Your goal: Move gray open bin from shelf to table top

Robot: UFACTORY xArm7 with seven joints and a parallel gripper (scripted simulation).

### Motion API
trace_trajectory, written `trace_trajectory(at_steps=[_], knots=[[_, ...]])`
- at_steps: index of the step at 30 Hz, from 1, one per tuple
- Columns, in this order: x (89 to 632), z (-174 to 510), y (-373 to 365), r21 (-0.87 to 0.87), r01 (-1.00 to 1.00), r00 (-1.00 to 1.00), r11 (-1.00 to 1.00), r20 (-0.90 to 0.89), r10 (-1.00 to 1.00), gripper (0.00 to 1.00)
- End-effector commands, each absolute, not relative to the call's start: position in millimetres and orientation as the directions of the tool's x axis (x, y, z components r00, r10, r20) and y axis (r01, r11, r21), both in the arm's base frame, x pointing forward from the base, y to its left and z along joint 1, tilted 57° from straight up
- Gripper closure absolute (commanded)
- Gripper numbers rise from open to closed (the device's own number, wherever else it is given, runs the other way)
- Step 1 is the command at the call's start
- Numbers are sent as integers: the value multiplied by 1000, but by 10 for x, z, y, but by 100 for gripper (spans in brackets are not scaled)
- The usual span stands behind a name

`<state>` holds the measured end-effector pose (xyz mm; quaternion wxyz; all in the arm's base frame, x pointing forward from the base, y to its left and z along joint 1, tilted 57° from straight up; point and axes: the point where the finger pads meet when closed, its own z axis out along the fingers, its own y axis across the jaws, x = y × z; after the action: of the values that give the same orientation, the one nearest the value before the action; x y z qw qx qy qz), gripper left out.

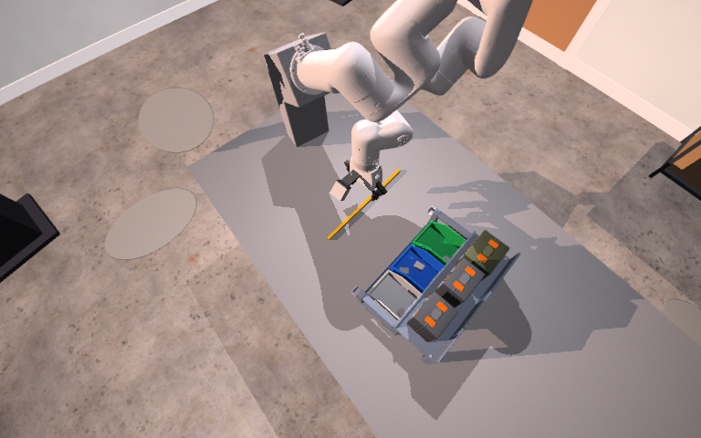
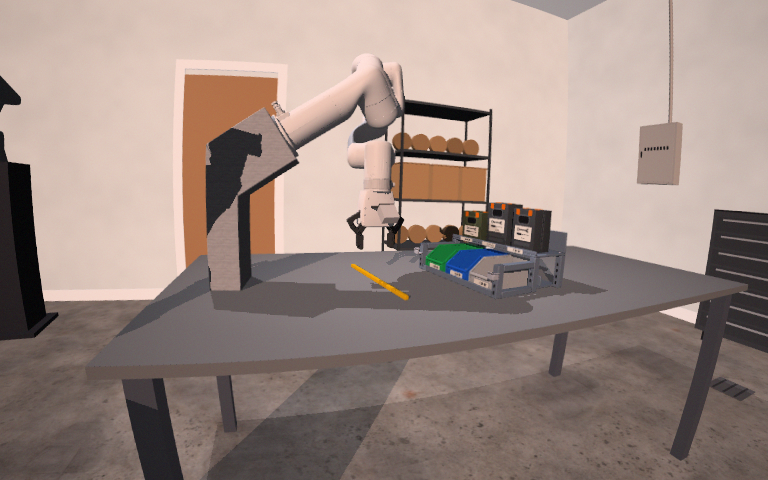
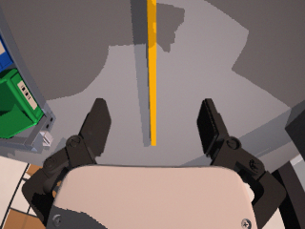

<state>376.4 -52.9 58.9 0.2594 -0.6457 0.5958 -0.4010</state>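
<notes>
gray bin (image 1: 393,295) (image 2: 505,273) on shelf (image 1: 377,311) (image 2: 496,286); hand (image 1: 360,192) (image 2: 375,243) (image 3: 153,110) open.

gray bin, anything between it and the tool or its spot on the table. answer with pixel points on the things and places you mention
Nothing visible blocks the tool (image 1: 360,193) (image 2: 376,240) (image 3: 153,110) from the gray bin (image 1: 391,295) (image 2: 499,268). A yellow strip (image 1: 353,212) (image 2: 380,281) (image 3: 152,95) lies on the table before the shelf (image 1: 372,309) (image 2: 496,288).

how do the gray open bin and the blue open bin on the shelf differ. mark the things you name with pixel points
The gray open bin (image 1: 391,294) (image 2: 491,268) sits at the end of the low shelf row, beside the rack's side frame; the blue open bin (image 1: 410,272) (image 2: 470,264) sits in the middle, between gray and green.
From above, small light pieces lie well inside the blue bin, while the gray bin shows one faint round shape near its back corner.
Both have a white label on the front.
</notes>
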Motion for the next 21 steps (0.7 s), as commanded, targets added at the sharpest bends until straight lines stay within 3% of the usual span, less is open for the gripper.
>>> trace_trajectory(at_steps=[1, 4, 5, 9, 21], knots=[[3353, 897, -408, -813, -561, -32, -157, 210, -977, 0], [3353, 897, -408, -813, -561, -32, -157, 210, -977, 0], [3678, 652, -508, -813, -562, -32, -156, 209, -977, 0], [3353, 897, -408, -813, -561, -32, -157, 210, -977, 0], [3353, 897, -408, -813, -561, -32, -157, 210, -977, 0]])
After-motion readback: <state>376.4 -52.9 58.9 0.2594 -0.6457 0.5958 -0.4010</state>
